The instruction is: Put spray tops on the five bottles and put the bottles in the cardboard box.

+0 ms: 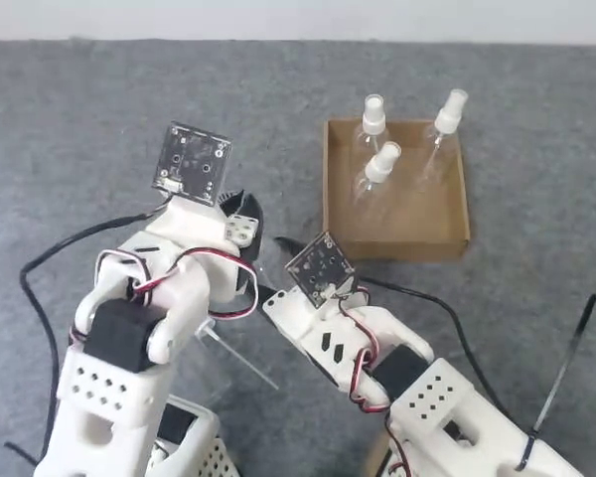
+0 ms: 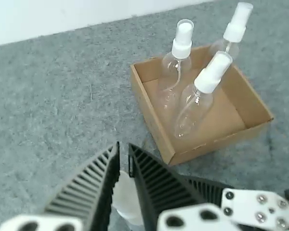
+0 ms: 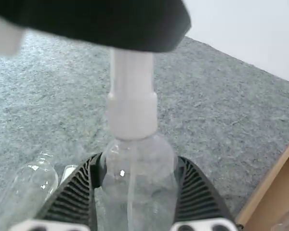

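A clear bottle point(image 3: 137, 192) stands upright between the two arms, with my right gripper point(image 3: 137, 168) shut around its body. A white spray top point(image 3: 132, 110) sits on its neck. My left gripper point(image 2: 123, 147) comes down from above and is shut above that spray top point(image 2: 124, 199). In the high view the two grippers meet left of the cardboard box point(image 1: 343, 189), the left gripper point(image 1: 246, 224) just above the right gripper point(image 1: 275, 266). Three capped bottles point(image 1: 377, 174) stand in the box point(image 2: 154, 125).
An uncapped clear bottle point(image 3: 26, 190) lies on the grey carpet beside my right gripper. A thin clear tube point(image 1: 243, 358) lies between the arm bases. A white perforated part of my arm sits at the near edge. Open carpet stretches to the far left.
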Controlling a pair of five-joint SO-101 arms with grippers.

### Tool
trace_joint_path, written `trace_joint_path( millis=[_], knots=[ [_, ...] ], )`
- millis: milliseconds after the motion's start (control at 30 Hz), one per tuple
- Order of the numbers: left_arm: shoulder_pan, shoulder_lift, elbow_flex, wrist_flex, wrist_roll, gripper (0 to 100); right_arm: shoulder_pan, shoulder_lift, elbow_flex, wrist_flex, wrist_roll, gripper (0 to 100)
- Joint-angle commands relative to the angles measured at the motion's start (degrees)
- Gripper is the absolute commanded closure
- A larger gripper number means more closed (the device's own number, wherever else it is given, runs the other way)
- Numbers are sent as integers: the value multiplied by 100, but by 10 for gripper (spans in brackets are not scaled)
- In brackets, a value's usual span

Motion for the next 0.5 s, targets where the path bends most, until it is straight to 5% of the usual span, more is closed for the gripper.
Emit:
trace_joint_path(
  millis=[0,233,467],
  knots=[
    [-343,-211,-532,9,-211,976,84,-259,-123,-145,-88,993],
    [-1011,-1222,-1068,281,-598,973,84,-259,-123,-145,-88,993],
    [-888,-2259,444,132,-624,973,365,-259,-316,-110,-62,993]
  ],
)
